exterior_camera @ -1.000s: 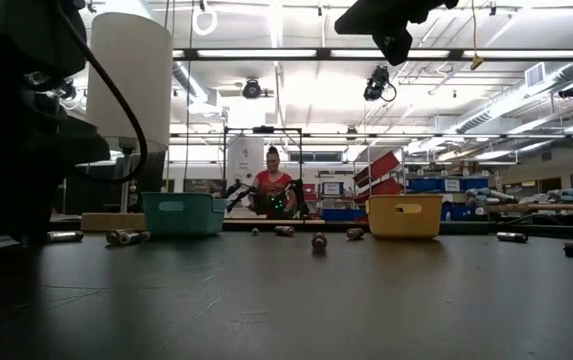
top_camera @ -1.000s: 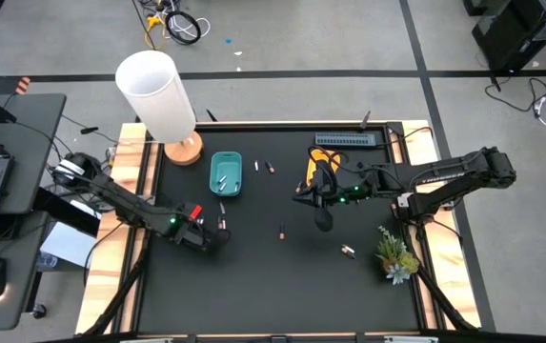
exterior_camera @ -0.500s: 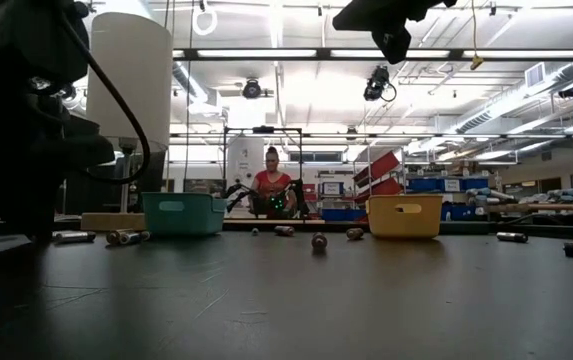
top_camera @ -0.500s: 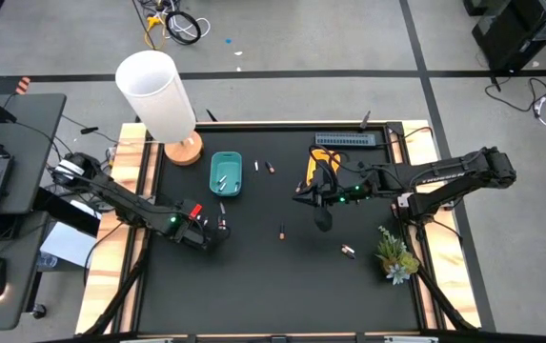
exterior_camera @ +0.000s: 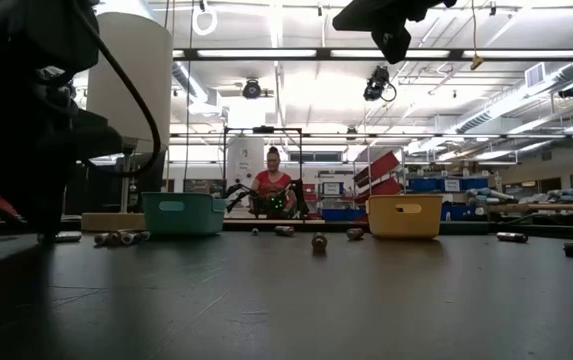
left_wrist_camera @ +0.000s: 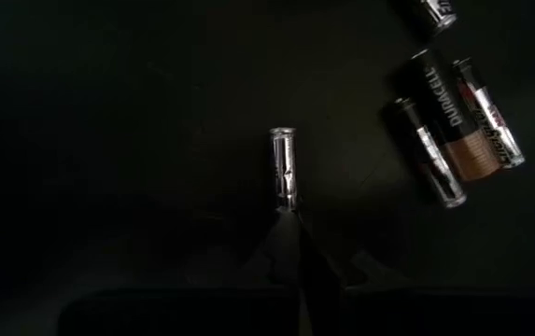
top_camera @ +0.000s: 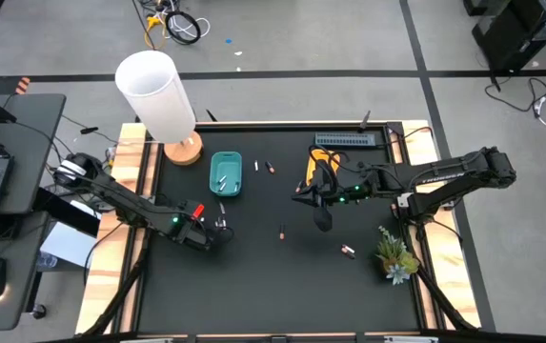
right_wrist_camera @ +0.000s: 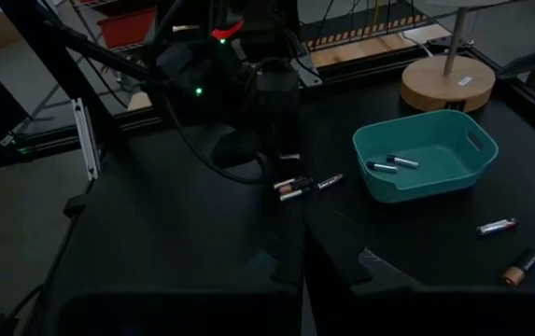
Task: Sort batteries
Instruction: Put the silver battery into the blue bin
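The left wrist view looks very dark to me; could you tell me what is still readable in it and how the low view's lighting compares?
Left wrist view: mostly black, yet the silver battery glints and the dark batteries' lettering reads. Low view: bright ceiling lights leave the left arm a silhouette.

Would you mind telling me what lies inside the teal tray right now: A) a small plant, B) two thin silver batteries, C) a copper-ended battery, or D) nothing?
B: the right wrist view shows two thin silver batteries lying side by side on the floor of the teal tray.
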`<action>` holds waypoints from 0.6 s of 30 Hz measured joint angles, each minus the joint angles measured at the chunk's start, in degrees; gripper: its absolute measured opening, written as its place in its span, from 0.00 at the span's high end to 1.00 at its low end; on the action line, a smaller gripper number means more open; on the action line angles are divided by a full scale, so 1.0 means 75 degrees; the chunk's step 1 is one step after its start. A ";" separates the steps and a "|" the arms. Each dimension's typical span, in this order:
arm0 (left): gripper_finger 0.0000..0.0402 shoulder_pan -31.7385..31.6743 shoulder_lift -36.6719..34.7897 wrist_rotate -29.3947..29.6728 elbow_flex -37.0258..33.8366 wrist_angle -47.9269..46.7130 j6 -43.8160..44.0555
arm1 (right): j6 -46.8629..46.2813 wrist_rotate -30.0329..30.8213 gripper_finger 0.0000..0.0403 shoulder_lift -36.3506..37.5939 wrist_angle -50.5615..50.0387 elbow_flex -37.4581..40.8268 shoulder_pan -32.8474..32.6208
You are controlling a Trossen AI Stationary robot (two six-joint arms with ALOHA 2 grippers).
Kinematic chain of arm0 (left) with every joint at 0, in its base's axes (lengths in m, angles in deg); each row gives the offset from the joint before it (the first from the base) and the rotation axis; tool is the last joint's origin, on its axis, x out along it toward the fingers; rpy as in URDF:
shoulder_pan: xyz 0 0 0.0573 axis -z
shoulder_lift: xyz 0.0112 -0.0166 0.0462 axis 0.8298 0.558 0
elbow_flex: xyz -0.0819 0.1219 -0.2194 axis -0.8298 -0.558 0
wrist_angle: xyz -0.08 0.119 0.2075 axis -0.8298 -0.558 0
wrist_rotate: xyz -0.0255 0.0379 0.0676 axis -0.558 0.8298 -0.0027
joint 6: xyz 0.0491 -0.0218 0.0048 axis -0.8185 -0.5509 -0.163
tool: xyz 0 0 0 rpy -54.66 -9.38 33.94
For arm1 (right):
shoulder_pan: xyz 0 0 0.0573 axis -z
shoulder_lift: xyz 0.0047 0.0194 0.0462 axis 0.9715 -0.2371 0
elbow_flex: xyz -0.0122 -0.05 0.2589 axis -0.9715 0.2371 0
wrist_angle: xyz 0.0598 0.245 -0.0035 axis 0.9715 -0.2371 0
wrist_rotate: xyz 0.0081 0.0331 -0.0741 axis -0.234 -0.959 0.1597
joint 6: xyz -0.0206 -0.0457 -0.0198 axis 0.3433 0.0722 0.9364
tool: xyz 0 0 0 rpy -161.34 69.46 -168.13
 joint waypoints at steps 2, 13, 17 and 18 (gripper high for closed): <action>0.98 0.0000 0.0000 0.0002 0.0000 -0.0003 0.0026 | 0.0024 0.0000 0.97 -0.0002 0.0005 0.0000 0.0000; 0.83 0.0006 -0.0009 0.0139 0.0278 -0.0097 0.0007 | 0.0024 0.0000 0.96 0.0001 0.0002 0.0000 0.0000; 0.75 0.0006 -0.0012 0.0277 0.0433 -0.0217 -0.0033 | 0.0024 0.0000 0.97 0.0000 0.0005 0.0000 0.0000; 0.74 0.0006 -0.0012 0.0351 0.0458 -0.0211 -0.0073 | 0.0024 0.0000 0.97 0.0001 0.0002 0.0000 0.0000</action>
